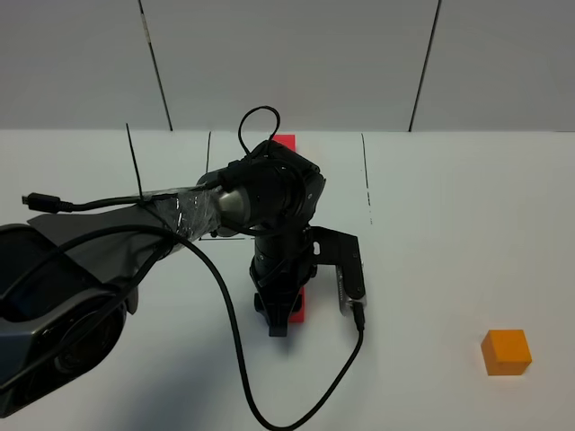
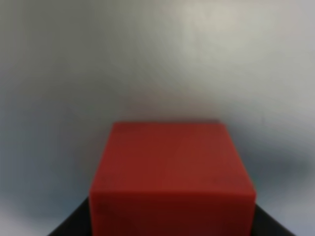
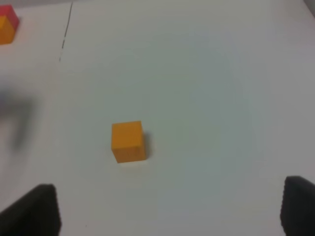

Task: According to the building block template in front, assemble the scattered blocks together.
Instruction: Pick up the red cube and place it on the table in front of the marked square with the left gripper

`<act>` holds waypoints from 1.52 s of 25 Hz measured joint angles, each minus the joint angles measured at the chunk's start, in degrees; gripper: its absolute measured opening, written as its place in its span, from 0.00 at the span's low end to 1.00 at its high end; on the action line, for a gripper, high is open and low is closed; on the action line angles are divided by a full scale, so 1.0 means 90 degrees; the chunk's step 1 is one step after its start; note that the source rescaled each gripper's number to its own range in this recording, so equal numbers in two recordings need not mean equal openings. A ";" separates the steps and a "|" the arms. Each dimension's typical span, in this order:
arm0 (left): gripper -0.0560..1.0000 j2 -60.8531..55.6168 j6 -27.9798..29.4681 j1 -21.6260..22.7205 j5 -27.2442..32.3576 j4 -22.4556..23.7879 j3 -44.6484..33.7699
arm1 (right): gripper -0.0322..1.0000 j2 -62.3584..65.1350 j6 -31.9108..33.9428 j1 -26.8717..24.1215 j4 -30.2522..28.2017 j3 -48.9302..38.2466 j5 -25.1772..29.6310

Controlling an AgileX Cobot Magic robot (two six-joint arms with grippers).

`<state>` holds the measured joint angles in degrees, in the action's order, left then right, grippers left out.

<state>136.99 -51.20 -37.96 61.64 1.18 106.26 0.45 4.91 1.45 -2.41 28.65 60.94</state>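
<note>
On the white table (image 1: 449, 224), high view: the left arm (image 1: 180, 211) reaches to the middle, and its claw (image 1: 283, 316) points down at the red cube (image 1: 297, 305). Only a narrow red strip of that cube shows beside the fingers. Whether the cube rests on the table cannot be told. The template (image 1: 286, 142) lies at the far side behind the arm, with only its red part visible, among thin black lines (image 1: 367, 180). The orange cube (image 1: 506, 350) sits alone at the near right, well apart from the red cube. A black cable (image 1: 234, 341) loops across the table.

Left wrist view, blurred: the red cube (image 2: 172, 167) fills the lower middle. A dark fingertip (image 2: 69, 227) shows at each lower corner, against the cube's sides. The left claw is clamped on the red cube.

Right wrist view: the orange cube (image 3: 128, 141) stands on the table ahead of the right claw (image 3: 167, 211), touching neither fingertip (image 3: 34, 211). The fingers stand wide apart, holding nothing. The template (image 3: 7, 24) shows at the far edge, red beside orange, near a black line (image 3: 66, 29).
</note>
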 joint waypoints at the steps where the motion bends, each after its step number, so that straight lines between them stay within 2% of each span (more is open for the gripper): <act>1: 0.05 0.0008 0.0024 0.0000 -0.0007 0.0000 0.0001 | 0.79 0.0000 0.0000 0.0000 0.0002 0.0000 0.0000; 23: 0.07 0.0040 0.0063 -0.0010 -0.0092 0.0026 0.0020 | 0.79 0.0000 0.0000 0.0000 0.0002 0.0000 0.0000; 25: 0.16 0.0040 0.0063 -0.0013 -0.0092 0.0026 0.0020 | 0.79 0.0000 0.0000 0.0000 0.0002 0.0000 0.0000; 30: 0.68 0.0040 0.0071 -0.0037 -0.0097 0.0026 0.0020 | 0.79 0.0000 0.0000 0.0000 0.0002 0.0000 0.0000; 32: 0.83 0.0040 0.0160 -0.0037 -0.0105 0.0031 0.0025 | 0.79 0.0000 0.0000 0.0000 0.0002 0.0000 0.0000; 34: 0.93 0.0040 0.0247 -0.0037 -0.0105 0.0088 0.0025 | 0.79 0.0000 0.0000 0.0000 0.0002 0.0000 0.0000; 38: 0.98 0.0040 0.0275 -0.0044 -0.0026 0.0336 0.0025 | 0.79 0.0000 0.0000 0.0000 0.0002 0.0000 0.0000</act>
<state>137.35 -48.73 -38.36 61.40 4.21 106.48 0.45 4.91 1.45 -2.39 28.65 60.94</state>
